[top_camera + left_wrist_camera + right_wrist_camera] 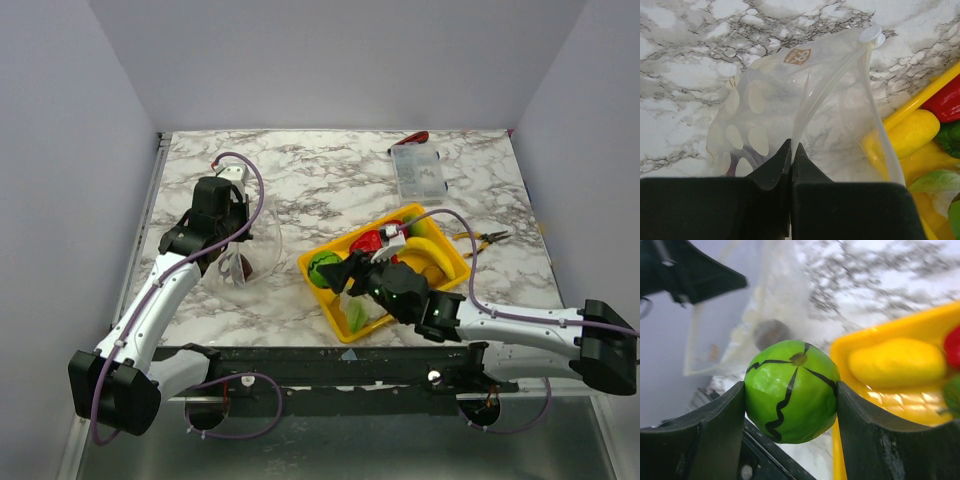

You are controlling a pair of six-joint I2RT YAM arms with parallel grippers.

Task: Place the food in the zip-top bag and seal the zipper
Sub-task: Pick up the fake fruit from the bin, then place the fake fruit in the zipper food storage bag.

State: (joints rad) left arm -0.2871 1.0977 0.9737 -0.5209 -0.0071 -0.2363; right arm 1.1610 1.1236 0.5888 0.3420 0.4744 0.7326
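My left gripper (793, 146) is shut on the mouth edge of the zip-top bag (765, 100), holding it up at the table's left (255, 250). The zipper (840, 75) runs from the jaws up to a white slider (871, 35). A dark purple piece (247, 270) lies inside the bag. My right gripper (790, 405) is shut on a round green food piece with black stripes (792, 390), over the left end of the yellow tray (318, 268). Red pepper (368, 243), banana (428, 255) and other food lie in the tray.
The yellow tray (340, 325) sits at centre right, close to the bag. A rigid clear compartment box (418, 172) stands at the back right, with a red-handled tool (415, 137) behind it. Pliers (487, 238) lie right of the tray.
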